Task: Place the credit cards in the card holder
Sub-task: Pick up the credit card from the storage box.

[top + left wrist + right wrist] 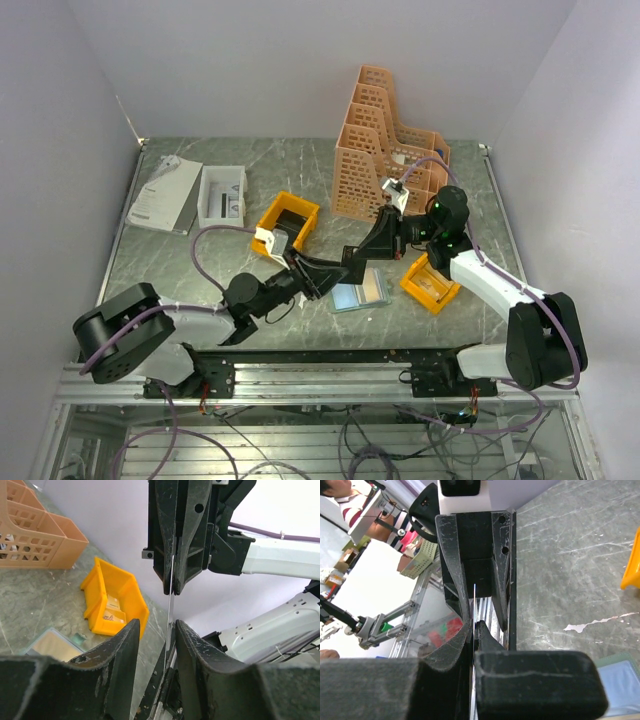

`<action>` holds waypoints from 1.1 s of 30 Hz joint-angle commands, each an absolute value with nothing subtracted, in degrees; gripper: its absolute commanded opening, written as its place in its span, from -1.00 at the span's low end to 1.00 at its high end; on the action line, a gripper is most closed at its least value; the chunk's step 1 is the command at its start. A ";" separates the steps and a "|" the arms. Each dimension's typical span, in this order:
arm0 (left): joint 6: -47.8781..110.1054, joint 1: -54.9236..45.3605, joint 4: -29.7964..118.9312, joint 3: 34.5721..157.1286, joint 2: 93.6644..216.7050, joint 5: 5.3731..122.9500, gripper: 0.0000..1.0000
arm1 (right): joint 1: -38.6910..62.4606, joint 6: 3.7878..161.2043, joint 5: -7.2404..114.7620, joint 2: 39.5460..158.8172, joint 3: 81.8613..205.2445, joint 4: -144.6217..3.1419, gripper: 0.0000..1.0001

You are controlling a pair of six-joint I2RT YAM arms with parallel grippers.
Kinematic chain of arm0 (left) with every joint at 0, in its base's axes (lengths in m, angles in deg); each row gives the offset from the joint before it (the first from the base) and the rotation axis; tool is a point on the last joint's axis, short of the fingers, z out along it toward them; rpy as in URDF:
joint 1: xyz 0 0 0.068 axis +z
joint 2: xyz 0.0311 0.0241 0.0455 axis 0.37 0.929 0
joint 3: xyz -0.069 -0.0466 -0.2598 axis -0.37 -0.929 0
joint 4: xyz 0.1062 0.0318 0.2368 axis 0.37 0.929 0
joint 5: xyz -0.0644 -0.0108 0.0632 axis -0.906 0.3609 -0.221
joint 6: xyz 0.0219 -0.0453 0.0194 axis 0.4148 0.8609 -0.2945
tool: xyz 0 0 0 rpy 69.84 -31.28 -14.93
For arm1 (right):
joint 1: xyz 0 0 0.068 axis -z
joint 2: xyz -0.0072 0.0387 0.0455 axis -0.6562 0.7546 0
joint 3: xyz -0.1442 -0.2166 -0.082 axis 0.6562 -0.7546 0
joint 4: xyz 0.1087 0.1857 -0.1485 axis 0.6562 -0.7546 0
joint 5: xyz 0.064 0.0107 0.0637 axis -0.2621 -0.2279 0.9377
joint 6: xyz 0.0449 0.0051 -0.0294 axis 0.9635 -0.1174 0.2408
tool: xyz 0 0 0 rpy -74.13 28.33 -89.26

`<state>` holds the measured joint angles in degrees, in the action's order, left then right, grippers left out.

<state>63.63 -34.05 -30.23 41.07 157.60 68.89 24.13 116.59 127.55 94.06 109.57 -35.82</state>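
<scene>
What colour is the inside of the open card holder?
Card holder: half pale blue, half tan; best in top external.

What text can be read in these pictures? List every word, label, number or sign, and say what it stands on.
Nothing can be read for certain.
White booklet: printed lines, too small to read.
White box: dark marks, too small.
Item inside the yellow bin: printed marks, blurred.
Credit card: seen edge-on, no print shows.
</scene>
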 commanded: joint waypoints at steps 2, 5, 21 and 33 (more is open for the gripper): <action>64.08 -34.41 -37.08 43.41 160.46 64.69 -0.10 | 23.91 115.23 127.71 93.79 109.49 -36.03 -1.00; 64.82 -34.29 -39.16 42.54 161.92 63.36 -0.11 | 23.94 115.02 127.80 93.52 109.45 -36.04 -1.00; 65.55 -33.18 -40.43 42.84 163.00 60.75 -0.71 | 23.26 113.30 128.19 93.40 109.75 -37.67 -1.00; 70.48 -32.46 -47.89 35.42 161.95 64.03 -0.86 | 25.47 54.59 113.30 91.33 124.53 -93.80 0.50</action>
<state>68.05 -32.65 -36.72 39.04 162.56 61.72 24.08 94.49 126.39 93.98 114.73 -57.57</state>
